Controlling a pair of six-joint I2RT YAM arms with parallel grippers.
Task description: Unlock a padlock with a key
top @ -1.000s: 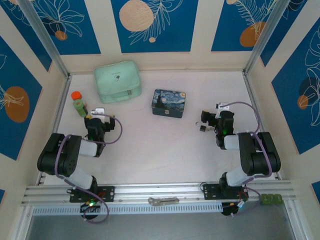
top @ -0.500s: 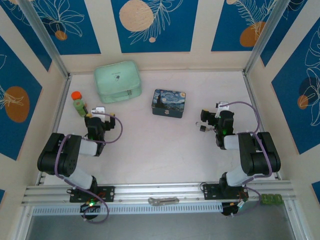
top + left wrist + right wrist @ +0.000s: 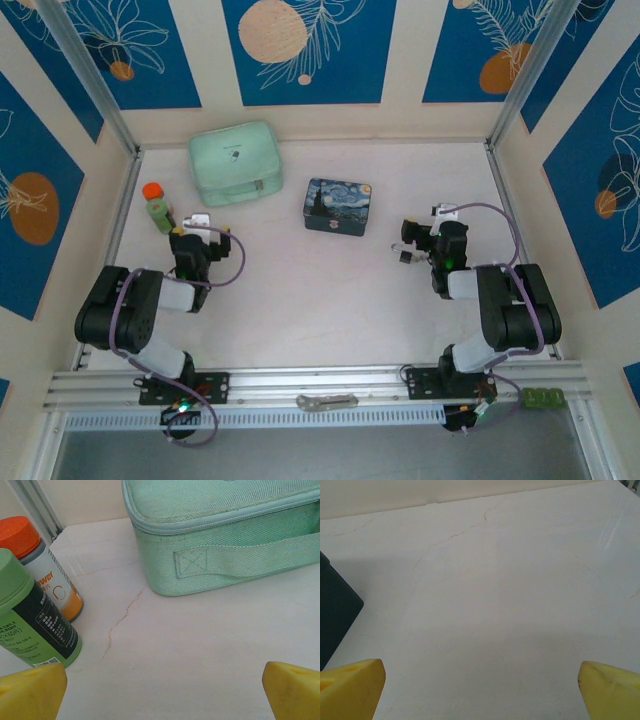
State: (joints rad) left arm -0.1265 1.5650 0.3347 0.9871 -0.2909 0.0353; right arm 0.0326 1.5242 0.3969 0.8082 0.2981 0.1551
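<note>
Yellow-tipped jaws of the left gripper and the right gripper are spread wide and empty over the pale surface. The padlock and the key are likely the small dark and silvery items lying in the open on the table just left of the right gripper. The padlock is judged rigid, dense and smooth, best gripped across its flat body faces; the key is judged thin, light and slippery, best held by its bow

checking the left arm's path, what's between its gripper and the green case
Nothing: the left wrist view shows bare table between the left gripper and the green case.
</note>
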